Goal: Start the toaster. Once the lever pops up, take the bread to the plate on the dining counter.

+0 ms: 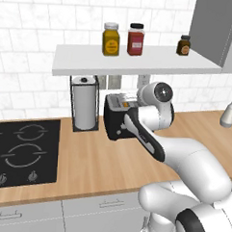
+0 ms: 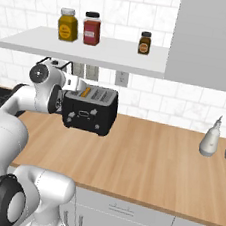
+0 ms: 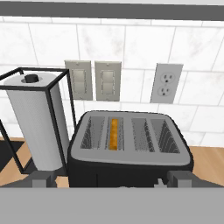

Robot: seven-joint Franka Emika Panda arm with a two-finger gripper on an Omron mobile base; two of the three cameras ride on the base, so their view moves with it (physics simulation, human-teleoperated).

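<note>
My two-finger gripper (image 3: 112, 186) hangs just in front of the black boxy toaster with rounded corners (image 3: 130, 151), its jaws spread wide apart with nothing between them. In the hand view my two small dark fingertips (image 3: 40, 181) rise near the bottom, one at the left and one at the right, and the toaster's front edge lies between them, slightly beyond. I cannot tell whether either tip touches the toaster's body.

The thin slice of light tan bread with an orange-brown crust (image 3: 113, 134) stands on edge, sunk into the second slot from the left, with only its top crust showing. It sits beyond my jaws and a little above them in the hand view, close to the middle line between the tips.

The toaster (image 1: 117, 119) stands on the light wood worktop (image 1: 86, 160), near the white tiled wall. Just to its left is a white paper towel roll in a black wire holder (image 1: 84, 103), and further left a black hob (image 1: 23, 151) is set into the worktop. From the right base view my white arm reaches in from the left, with my hand against the toaster's (image 2: 90, 109) left side.

A white shelf (image 1: 135, 65) above the toaster carries a yellow spice jar (image 1: 111, 39), a red spice jar (image 1: 135, 39) and a small dark jar (image 1: 184, 45).
</note>
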